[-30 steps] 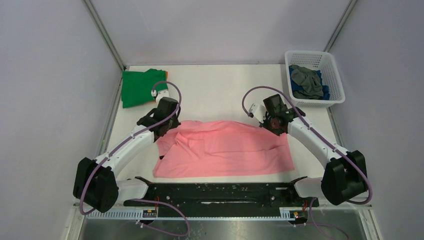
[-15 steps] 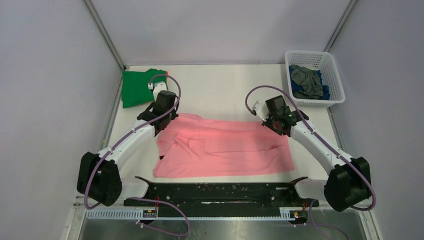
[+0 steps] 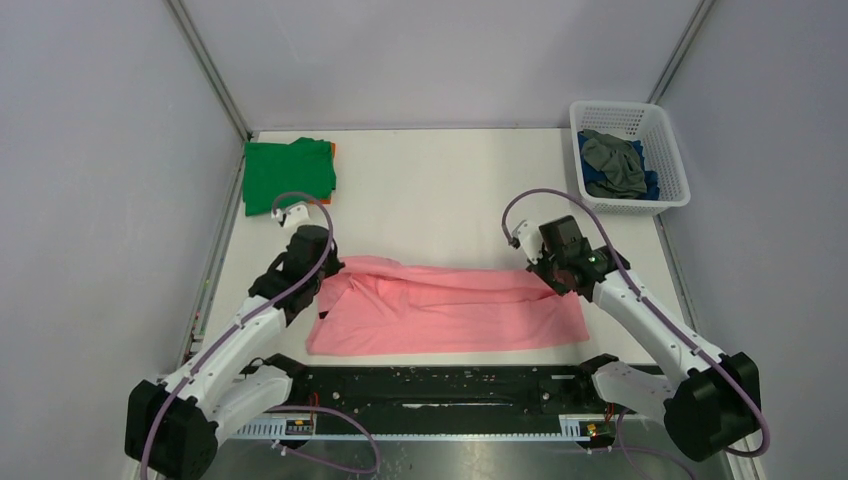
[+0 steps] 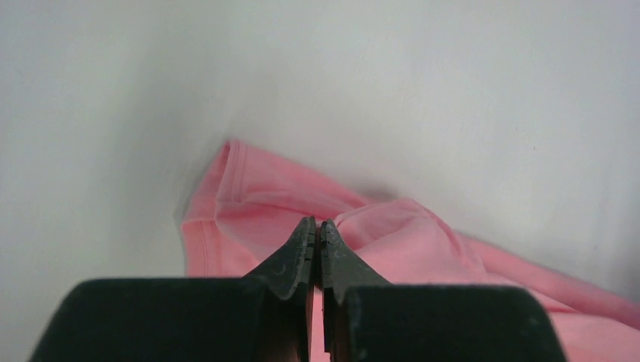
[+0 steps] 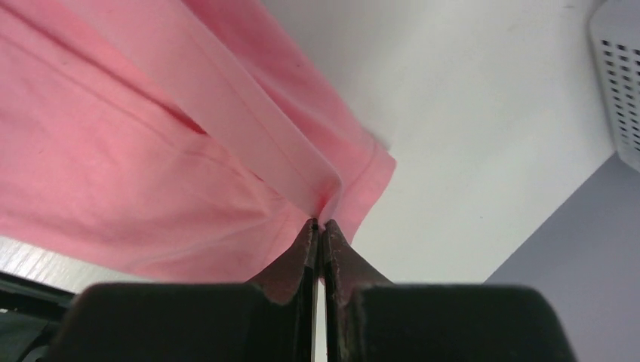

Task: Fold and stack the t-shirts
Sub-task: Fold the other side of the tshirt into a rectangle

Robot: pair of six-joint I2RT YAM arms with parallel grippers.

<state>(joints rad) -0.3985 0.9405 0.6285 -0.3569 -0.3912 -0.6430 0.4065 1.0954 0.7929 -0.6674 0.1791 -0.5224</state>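
Table (image 3: pixel 430 190) fills the middle of the overhead view. The pink shirt (image 3: pixel 450 310) is spread wide across its lower middle, just above the arm bases, long side running left to right. Its lower edge lies flat and its upper edge is lifted and rumpled. Basket (image 3: pixel 610 105) sits in the upper right corner with a grey shirt (image 3: pixel 612 160) piled on a blue shirt (image 3: pixel 597 182). Green shirt (image 3: pixel 288 175) lies folded in the upper left corner, well apart from the pink one.

Left gripper (image 4: pixel 317 226) is clenched on the pink shirt's upper left corner, with cloth bunched right at the tips. Right gripper (image 5: pixel 320 225) is clamped on a fold by the hem at the upper right corner.

Looks to me like they're mid-fold, bringing that upper edge down toward the bottom of the frame. To do it right, I'd say:
- Both arms should travel at the same pace and height so the edge doesn't skew.
- Hold a little tension between the two corners so the middle doesn't sag into a wrinkle.
- Land the edge right along the lower hem.
- Let go only once the cloth is down.

Left side looks messier, so that's where I'd watch for a crooked fold.
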